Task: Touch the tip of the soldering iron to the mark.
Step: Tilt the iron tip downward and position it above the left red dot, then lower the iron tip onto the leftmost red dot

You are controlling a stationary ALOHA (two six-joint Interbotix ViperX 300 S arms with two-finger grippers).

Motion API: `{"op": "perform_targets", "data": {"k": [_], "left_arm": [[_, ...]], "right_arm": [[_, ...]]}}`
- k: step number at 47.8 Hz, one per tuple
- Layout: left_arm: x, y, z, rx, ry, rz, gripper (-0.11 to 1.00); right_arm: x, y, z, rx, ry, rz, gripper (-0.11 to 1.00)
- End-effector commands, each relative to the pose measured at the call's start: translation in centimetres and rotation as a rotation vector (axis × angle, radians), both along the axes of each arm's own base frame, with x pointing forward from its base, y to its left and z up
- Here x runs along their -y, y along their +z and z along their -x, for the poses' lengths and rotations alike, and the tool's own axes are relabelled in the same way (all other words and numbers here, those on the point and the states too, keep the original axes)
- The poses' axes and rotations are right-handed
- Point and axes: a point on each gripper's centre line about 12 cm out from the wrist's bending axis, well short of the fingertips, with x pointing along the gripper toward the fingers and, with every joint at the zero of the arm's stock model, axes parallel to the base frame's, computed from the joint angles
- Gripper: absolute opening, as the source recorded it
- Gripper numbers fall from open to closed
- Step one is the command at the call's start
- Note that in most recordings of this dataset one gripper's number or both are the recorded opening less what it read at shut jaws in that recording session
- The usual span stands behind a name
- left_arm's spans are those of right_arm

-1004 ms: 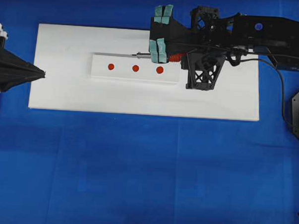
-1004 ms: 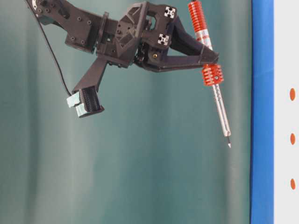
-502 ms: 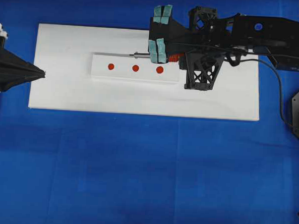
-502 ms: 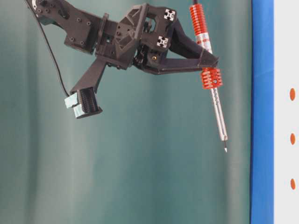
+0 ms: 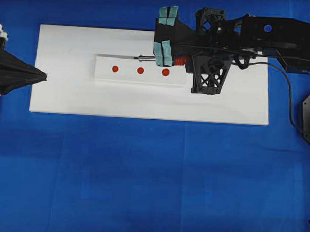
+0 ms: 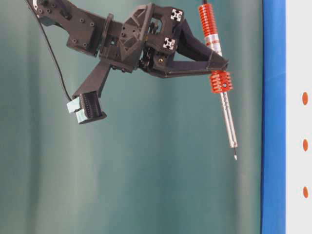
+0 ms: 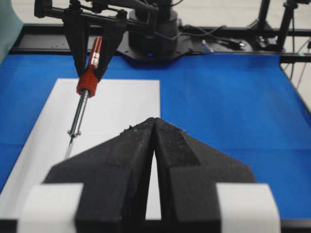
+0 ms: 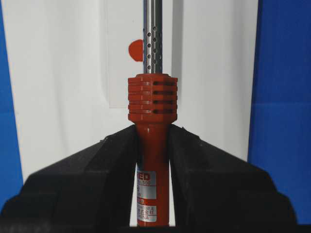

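Over the last second the soldering iron (image 6: 218, 73) in the right claw (image 8: 151, 145) has swung a little nearer to level. Its tip (image 6: 235, 157) now hangs slightly higher and a touch further from the white board (image 6: 298, 117) than it did. From above, the right arm's black bracket (image 5: 208, 72) has crept slightly left.

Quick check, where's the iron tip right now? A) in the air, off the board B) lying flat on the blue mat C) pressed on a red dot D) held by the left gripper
A: in the table-level view the tip hangs clear of the white board, with the right gripper shut on the soldering iron by its handle.
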Motion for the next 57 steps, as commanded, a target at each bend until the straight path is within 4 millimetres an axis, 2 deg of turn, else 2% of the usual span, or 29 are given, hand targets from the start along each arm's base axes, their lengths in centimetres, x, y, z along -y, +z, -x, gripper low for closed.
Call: {"op": "perform_targets", "data": {"k": [1,24,34,57], "left_arm": [[0.0,0.4,-0.1,0.011,-0.001,-0.001,0.0],[0.0,0.4,-0.1,0.009,0.0,-0.001,0.0],[0.0,0.4,-0.1,0.009,0.0,0.0,0.0],[0.0,0.4,-0.1,0.009,0.0,0.0,0.0]], "right_arm": [[0.0,1.3,-0.4,0.043,0.003,0.004,0.06],[-0.1,1.0,-0.6,0.036,-0.001,-0.001,0.06],[0.1,-0.8,-1.6,0.002,-0.006,-0.009,0.06],[0.8,-4.9,-5.6,-0.02,0.002,-0.012,0.06]]}}
